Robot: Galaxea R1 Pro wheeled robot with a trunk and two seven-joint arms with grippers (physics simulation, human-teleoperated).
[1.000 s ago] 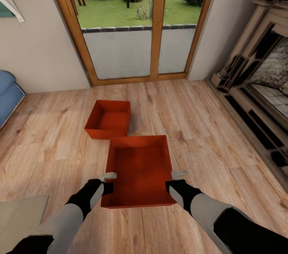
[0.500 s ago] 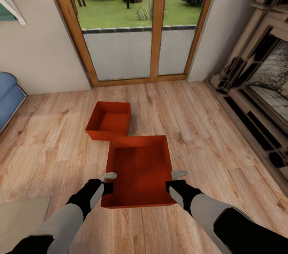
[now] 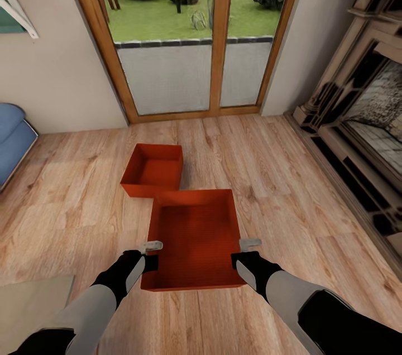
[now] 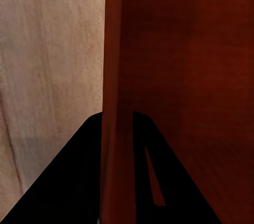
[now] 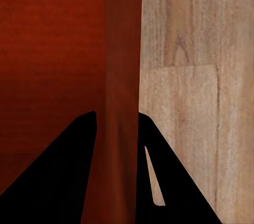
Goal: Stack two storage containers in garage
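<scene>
I have the near bin (image 3: pixel 194 238) clamped by its side walls, left gripper (image 3: pixel 152 254) and right gripper (image 3: pixel 245 252) each pinching one, long axis pointing ahead toward the second bin (image 3: pixel 153 169) on the wood floor (image 3: pixel 279 176).

Both bins (image 3: pixel 192 238) (image 3: pixel 152 169) are plain orange-red, darker inside. The floor (image 3: pixel 279 176) is light wood plank with brown grain. Door frames (image 3: pixel 220 37) are honey wood, walls (image 3: pixel 56 81) beige, sofa (image 3: pixel 12 137) blue, arms grey with black wrists.

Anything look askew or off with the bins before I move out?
Nothing stands out. The held container sits level between the left gripper and the right gripper, each pinching a side wall. The second container rests upright on the wood floor.
</scene>
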